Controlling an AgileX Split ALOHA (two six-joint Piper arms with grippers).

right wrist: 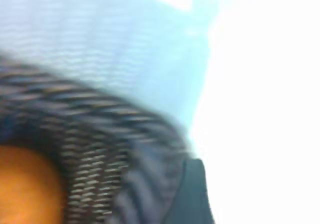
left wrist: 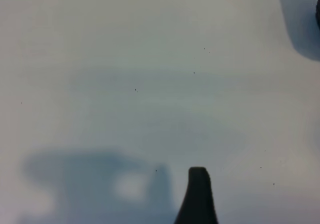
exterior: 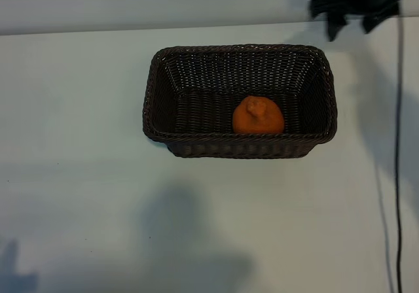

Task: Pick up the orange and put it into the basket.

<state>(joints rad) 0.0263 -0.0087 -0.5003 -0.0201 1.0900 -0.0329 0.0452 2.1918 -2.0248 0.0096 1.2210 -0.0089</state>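
Orange (exterior: pixel 258 116) sits inside the basket (exterior: pixel 239 148), down on the woven floor, close to the near long wall and a bit toward the right end; it touches nothing but the basket. From the outside camera, the basket lies in the middle of a pale table (exterior: pixel 78 195), with its long sides running across. Up in the far right corner hangs the right gripper (exterior: pixel 354 23), dark and a little smeared, past the basket's corner and not over it; its two fingers are spread apart with nothing between them. A thin black cable (exterior: pixel 397 175) runs down the right side of the table. Soft grey shadows lie on the table near the front. Nothing blocks the way to the orange. The left wrist camera shows only bare table (left wrist: pixel 125 59) and one dark fingertip (left wrist: pixel 198 194) of the left gripper, far from the basket, with a shadow beside it; those fingers are spread wide and hold nothing. The right wrist camera is blurry, yet it shows what the others cannot: the basket's weave (right wrist: pixel 95 149) close up, the orange (right wrist: pixel 25 189) at one edge, and a dark finger (right wrist: pixel 192 194) next to the rim.
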